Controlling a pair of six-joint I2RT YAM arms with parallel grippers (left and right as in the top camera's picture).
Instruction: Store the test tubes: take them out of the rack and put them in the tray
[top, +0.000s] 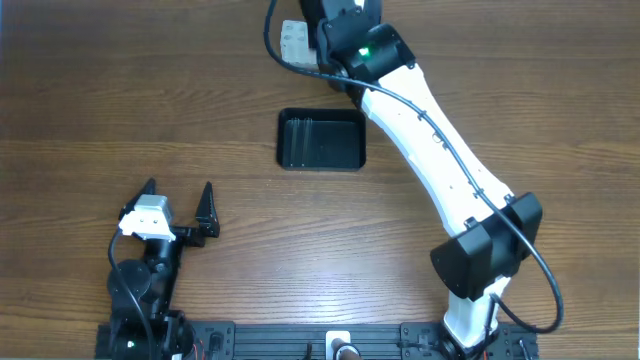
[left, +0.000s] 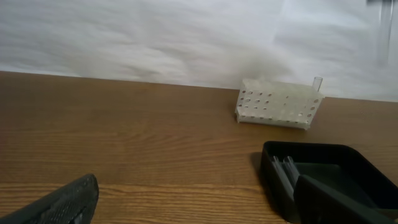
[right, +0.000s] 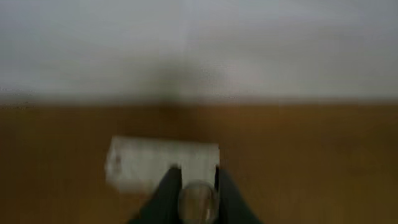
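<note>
The wooden table (top: 130, 90) carried a black tray (top: 283, 140) near its middle. A white rack (top: 296, 42) stood beyond it, close to the far edge. The two lay near each other but did not touch.

We can read no text, no label, no number, no sign, neither on the rack (left: 278, 104), nor the tray (top: 345, 146), nor the table (top: 150, 100)
</note>
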